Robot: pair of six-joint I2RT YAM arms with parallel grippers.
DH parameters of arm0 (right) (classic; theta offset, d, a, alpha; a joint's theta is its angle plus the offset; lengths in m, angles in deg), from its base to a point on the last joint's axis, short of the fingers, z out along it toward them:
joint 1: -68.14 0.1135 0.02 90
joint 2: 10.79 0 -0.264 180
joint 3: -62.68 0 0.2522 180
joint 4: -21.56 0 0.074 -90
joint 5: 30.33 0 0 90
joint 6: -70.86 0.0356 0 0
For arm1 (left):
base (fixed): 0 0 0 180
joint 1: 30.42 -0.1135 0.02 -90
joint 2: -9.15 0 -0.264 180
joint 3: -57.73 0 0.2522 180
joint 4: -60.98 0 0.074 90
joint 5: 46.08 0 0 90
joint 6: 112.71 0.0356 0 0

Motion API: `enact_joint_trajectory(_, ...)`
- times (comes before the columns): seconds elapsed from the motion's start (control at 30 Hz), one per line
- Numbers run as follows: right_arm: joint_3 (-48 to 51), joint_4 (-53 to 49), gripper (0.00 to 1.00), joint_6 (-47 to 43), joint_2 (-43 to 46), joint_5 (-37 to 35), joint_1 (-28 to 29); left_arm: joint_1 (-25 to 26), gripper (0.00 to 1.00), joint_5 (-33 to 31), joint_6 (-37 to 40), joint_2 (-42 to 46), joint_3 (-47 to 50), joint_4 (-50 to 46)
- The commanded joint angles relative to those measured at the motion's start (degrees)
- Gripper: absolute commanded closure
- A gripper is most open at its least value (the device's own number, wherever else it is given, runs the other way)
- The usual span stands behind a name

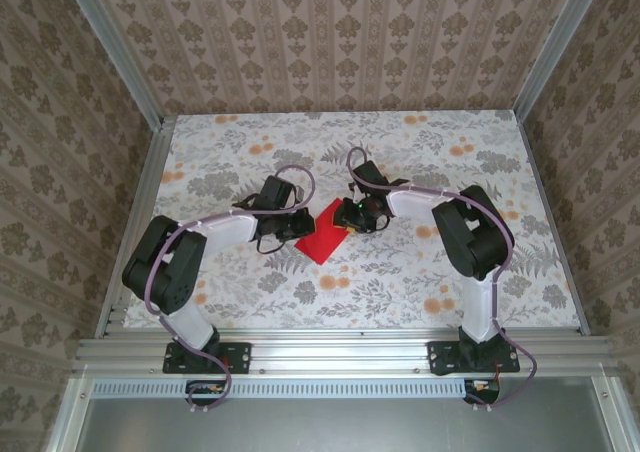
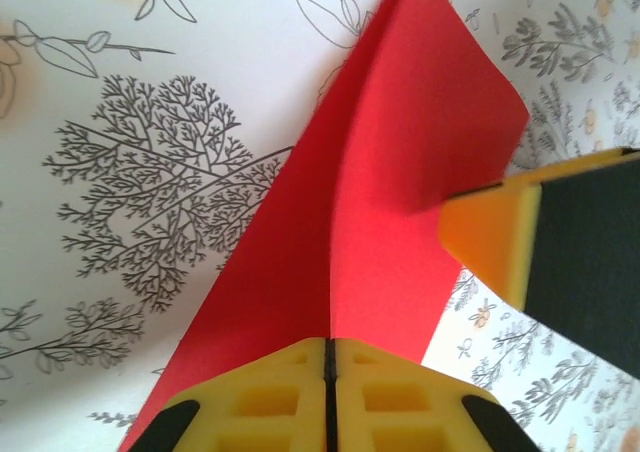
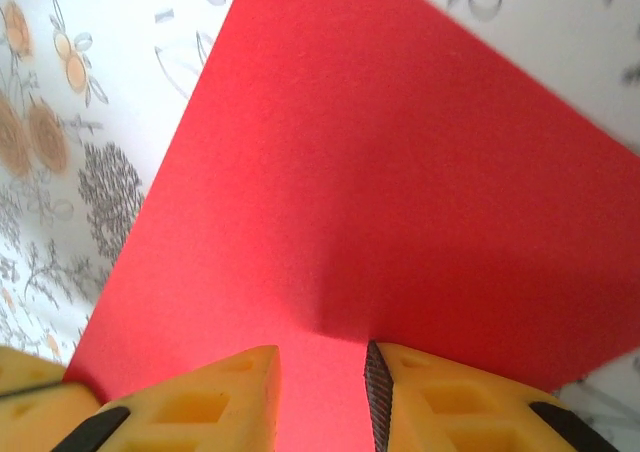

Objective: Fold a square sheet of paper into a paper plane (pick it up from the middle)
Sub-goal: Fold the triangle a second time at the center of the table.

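You are viewing the floral tabletop (image 1: 430,272). The square sheet of paper (image 2: 400,202), plain bright red, is sitting at its centre between both arms. The left gripper (image 2: 328,347) is clamping one edge, where a ridge is standing up. The right gripper (image 3: 322,357) is standing part-open astride the opposite side.

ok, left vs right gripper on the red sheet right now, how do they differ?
The left gripper has its jaws shut flush, pinching the square sheet of paper, and a crease runs up from the pinch. The right gripper has its jaws apart, with red paper lying flat in the gap. In the top view the left gripper sits at the sheet's left side and the right gripper at its upper right. Shared: both are yellow-tipped and down at the sheet.
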Motion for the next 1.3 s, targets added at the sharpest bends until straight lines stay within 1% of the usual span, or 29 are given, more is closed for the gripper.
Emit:
enact_joint_trajectory(0.0,0.74,-3.04,0.68,1.75,3.85,-1.68,0.29,0.08,0.92,-2.63,5.70,-0.63,-2.59,-5.46)
enact_joint_trajectory(0.1,-0.92,-3.95,0.68,0.74,3.86,-2.23,0.33,0.24,0.94,-2.33,8.15,-1.00,-3.48,-7.18)
enact_joint_trajectory(0.3,-2.14,-3.71,0.67,0.19,1.09,-2.31,0.29,0.60,1.00,-2.45,11.56,-1.31,-5.19,-9.21)
enact_joint_trajectory(0.43,-3.47,-3.95,0.67,-1.06,-1.37,-2.68,0.29,0.55,0.99,-1.76,13.84,-1.75,-6.62,-10.86)
enact_joint_trajectory(0.53,-4.01,-4.06,0.67,-1.57,-2.83,-2.97,0.21,0.38,0.84,0.76,12.60,-1.61,-6.51,-10.21)
enact_joint_trajectory(0.6,-3.97,-3.92,0.67,-1.33,-3.58,-2.94,0.27,-0.03,0.68,3.75,10.11,-1.28,-5.33,-8.03)
enact_joint_trajectory(0.63,-3.84,-3.87,0.67,-1.10,-3.88,-2.96,0.21,-0.31,0.63,5.37,8.37,-1.17,-4.43,-6.36)
enact_joint_trajectory(0.7,-3.53,-3.70,0.67,-0.62,-4.25,-3.01,0.24,-0.78,0.58,7.82,5.42,-0.73,-2.29,-2.64)
enact_joint_trajectory(0.77,-3.18,-3.61,0.68,-0.18,-4.45,-3.12,0.22,-0.89,0.56,8.18,3.32,-0.24,-0.75,-0.33)
enact_joint_trajectory(0.9,-2.87,-3.61,0.68,0.16,-4.53,-3.48,0.12,-0.98,0.55,5.95,2.26,0.43,0.88,0.05)
enact_joint_trajectory(1.03,-2.82,-3.70,0.68,0.45,-4.53,-3.80,0.12,-0.98,0.62,3.46,0.32,1.99,2.83,1.18)
enact_joint_trajectory(1.13,-2.73,-3.63,0.68,0.80,-4.76,-3.80,0.12,-0.98,0.68,3.41,-1.81,2.89,4.27,2.62)
enact_joint_trajectory(1.27,-2.81,-3.76,0.68,1.20,-4.85,-3.84,0.12,-0.72,0.74,2.11,-2.82,4.17,5.49,2.26)
